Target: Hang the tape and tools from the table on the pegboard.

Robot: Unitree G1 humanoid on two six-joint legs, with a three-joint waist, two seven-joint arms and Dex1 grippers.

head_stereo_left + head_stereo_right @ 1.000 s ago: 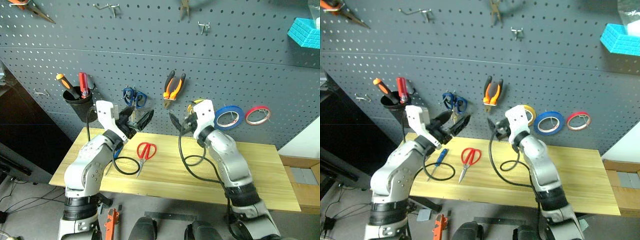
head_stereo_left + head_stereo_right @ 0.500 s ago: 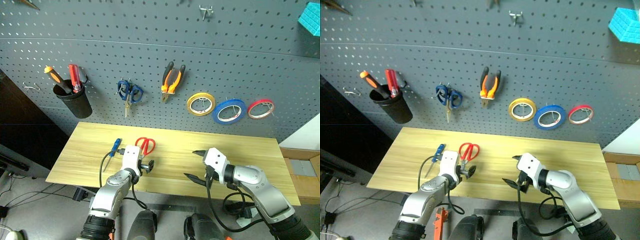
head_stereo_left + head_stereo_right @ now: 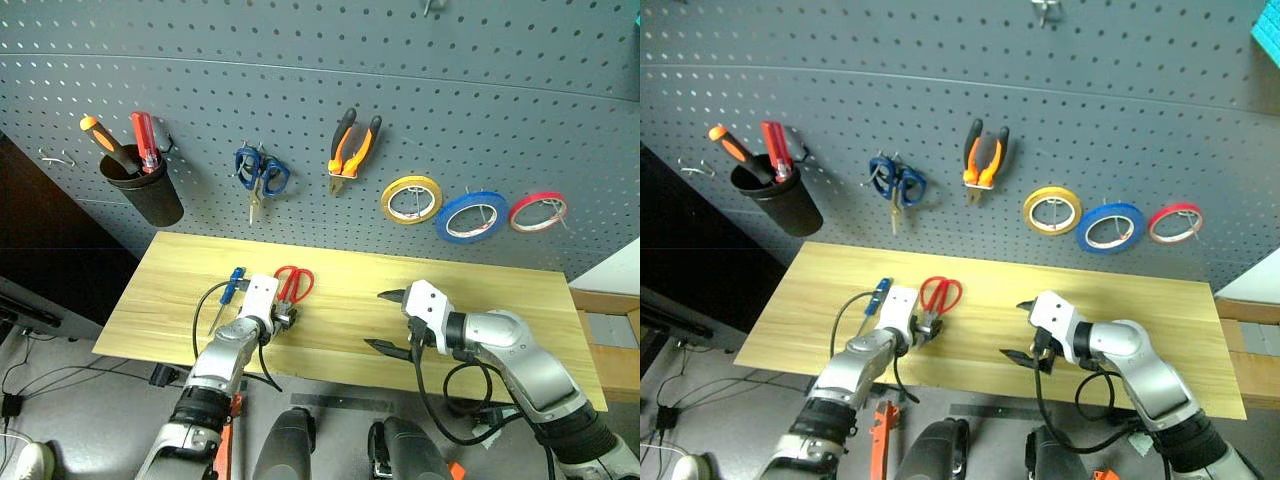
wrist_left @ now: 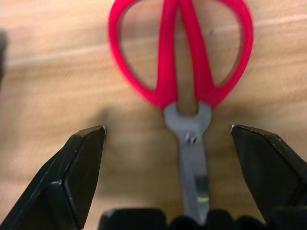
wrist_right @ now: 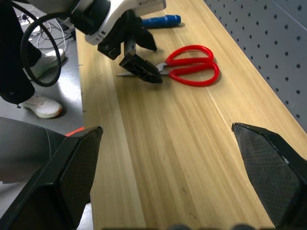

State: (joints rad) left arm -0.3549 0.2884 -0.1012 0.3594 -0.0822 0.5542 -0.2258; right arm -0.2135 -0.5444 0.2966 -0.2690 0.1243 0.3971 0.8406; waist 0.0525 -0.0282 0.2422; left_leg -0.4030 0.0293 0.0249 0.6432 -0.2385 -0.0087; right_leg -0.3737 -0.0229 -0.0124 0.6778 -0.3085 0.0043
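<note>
My left gripper [image 4: 168, 177] stands wide open straddling the red plastic-handled scissors [image 3: 291, 284] at centre-left of the pale wooden table [image 3: 500, 290]; I cannot tell whether a pad touches the steel blades, whose tips its black base hides. The small blue-handled screwdriver [image 3: 233, 282] lies just left, partly covered by the arm. My right gripper [image 3: 385, 320] hangs open and empty. On the dark grey perforated pegboard [image 3: 200, 110] hang orange-and-black pliers [image 3: 352, 150] and the thin blue tape ring [image 3: 470, 216].
</note>
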